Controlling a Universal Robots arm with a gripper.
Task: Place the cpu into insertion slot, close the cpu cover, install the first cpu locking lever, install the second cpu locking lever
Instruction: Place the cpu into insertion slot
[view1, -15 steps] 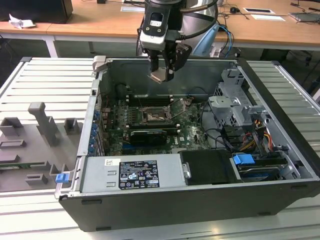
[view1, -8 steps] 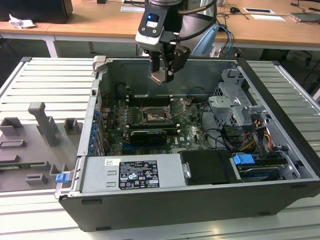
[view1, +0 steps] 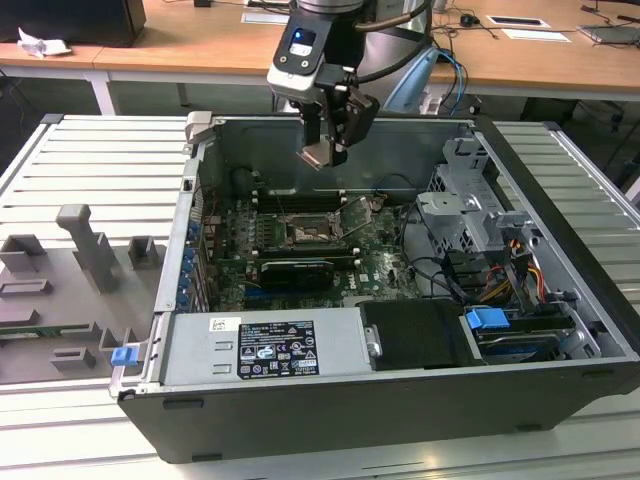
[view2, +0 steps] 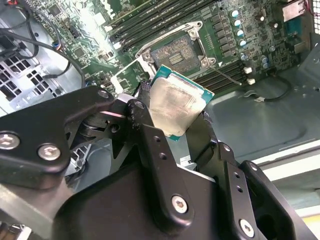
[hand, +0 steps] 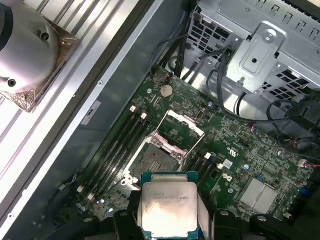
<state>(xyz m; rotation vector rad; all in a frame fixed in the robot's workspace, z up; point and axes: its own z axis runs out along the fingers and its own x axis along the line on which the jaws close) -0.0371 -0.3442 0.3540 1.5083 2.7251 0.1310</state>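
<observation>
- Pinches the cpu (view2: 177, 102) in the gripper (view2: 173, 119), fingers (view2: 146, 134) pressed against two opposite edges, pale metal face bare in both wrist views.
- Hangs with it over the open computer case (view1: 410, 150), well above the motherboard (view1: 385, 262) and apart from everything on it, as seen in the exterior view.
- By the look of it: light, thin and stiff; smooth on the metal face, so likely to slide under a weak pinch; probably fragile on the hidden underside and along the green rim.
- Best taken by the edges alone, as here, and kept square to the socket; appears slightly tilted against the board for now.
- Leaves the insertion slot (hand: 159, 161) empty and uncovered, dark bed showing inside its silver rim, just beyond the chip in the first wrist view.
- Shows the cpu cover (hand: 181, 127) swung up off the socket and standing along one side, not over the opening.
- Cannot tell the two locking levers from the rest of the socket metalwork.
- Close around the socket: long black memory slots (hand: 116, 146) on either side.
- Further off: a metal drive cage (hand: 260, 47) and loose cables (hand: 222, 75) near one end of the board; a black card (view1: 295, 270) just beside the socket in the exterior view.
- No obstruction seen directly over the socket; raised cover and neighbouring memory slots likely the closest things to catch on.
</observation>
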